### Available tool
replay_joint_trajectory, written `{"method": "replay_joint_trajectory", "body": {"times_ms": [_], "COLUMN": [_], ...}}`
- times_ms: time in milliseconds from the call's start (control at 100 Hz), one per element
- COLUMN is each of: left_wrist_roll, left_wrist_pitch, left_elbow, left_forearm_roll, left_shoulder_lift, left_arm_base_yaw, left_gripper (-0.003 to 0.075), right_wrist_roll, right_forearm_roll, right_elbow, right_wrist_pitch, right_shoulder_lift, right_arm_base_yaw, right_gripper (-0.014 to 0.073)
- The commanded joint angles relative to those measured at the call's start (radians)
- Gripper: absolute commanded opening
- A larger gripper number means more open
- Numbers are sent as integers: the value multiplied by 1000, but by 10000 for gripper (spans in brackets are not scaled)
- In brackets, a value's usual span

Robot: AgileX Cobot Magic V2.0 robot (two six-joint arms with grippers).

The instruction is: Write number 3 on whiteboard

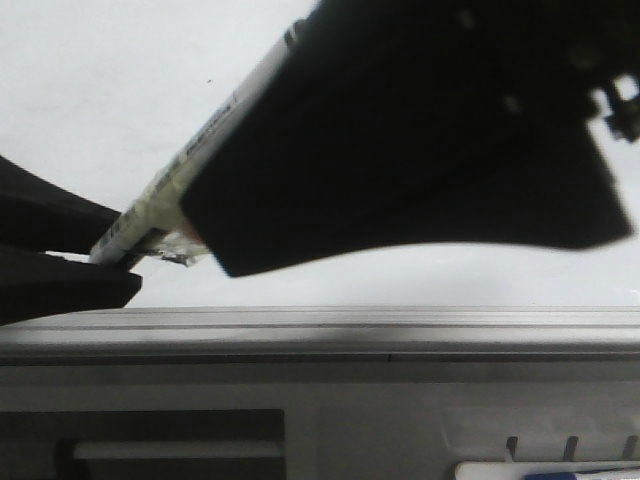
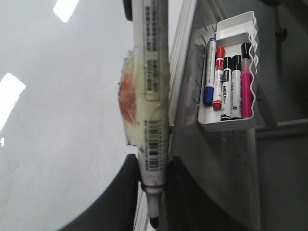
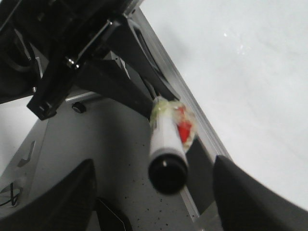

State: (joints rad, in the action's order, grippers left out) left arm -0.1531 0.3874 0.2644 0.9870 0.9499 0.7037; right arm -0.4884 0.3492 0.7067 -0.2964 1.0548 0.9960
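Note:
The whiteboard (image 1: 120, 90) is pale and glossy with a grey metal edge strip (image 1: 320, 325); no number 3 shows on it in any view. My left gripper (image 2: 154, 166) is shut on a white marker (image 2: 153, 72) wrapped in yellowish tape, near its bare black tip (image 2: 154, 222). In the front view the marker (image 1: 190, 155) slants up from the left gripper (image 1: 120, 250). My right gripper (image 3: 154, 162) is open, its fingers (image 3: 62, 202) wide on either side of the marker's black rear end (image 3: 167, 173) without touching it.
A white tray (image 2: 236, 126) hangs on the grey perforated panel beside the board and holds several markers: blue, red, two black and a pink one. The right arm's dark housing (image 1: 420, 130) covers much of the board in the front view.

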Motion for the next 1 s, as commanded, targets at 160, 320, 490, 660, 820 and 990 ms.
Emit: {"method": "replay_joint_trajectory", "body": {"times_ms": [160,320,490,660,820,990], "left_wrist_roll": [-3,-3,-3,-3,-3,-3], "left_wrist_pitch": [47,45,44,44,50,23], "left_elbow": [31,31,31,31,31,31], "left_forearm_roll": [-17,-17,-17,-21,-55,-199], "left_shoulder_lift": [-5,-5,-5,-5,-21,-97], "left_arm_base_yaw": [-1,-1,-1,-1,-1,-1], "left_gripper": [-20,-20,-20,-18,141,454], "right_wrist_roll": [-9,-9,-9,-6,-6,-6], "right_forearm_roll": [-6,-6,-6,-6,-10,-10], "right_elbow": [70,70,70,70,70,70], "right_wrist_pitch": [139,109,102,106,106,131], "right_shoulder_lift": [35,47,45,45,45,45], "right_arm_base_yaw": [17,20,20,17,17,-19], "right_gripper": [460,393,106,-60,-61,-61]}}
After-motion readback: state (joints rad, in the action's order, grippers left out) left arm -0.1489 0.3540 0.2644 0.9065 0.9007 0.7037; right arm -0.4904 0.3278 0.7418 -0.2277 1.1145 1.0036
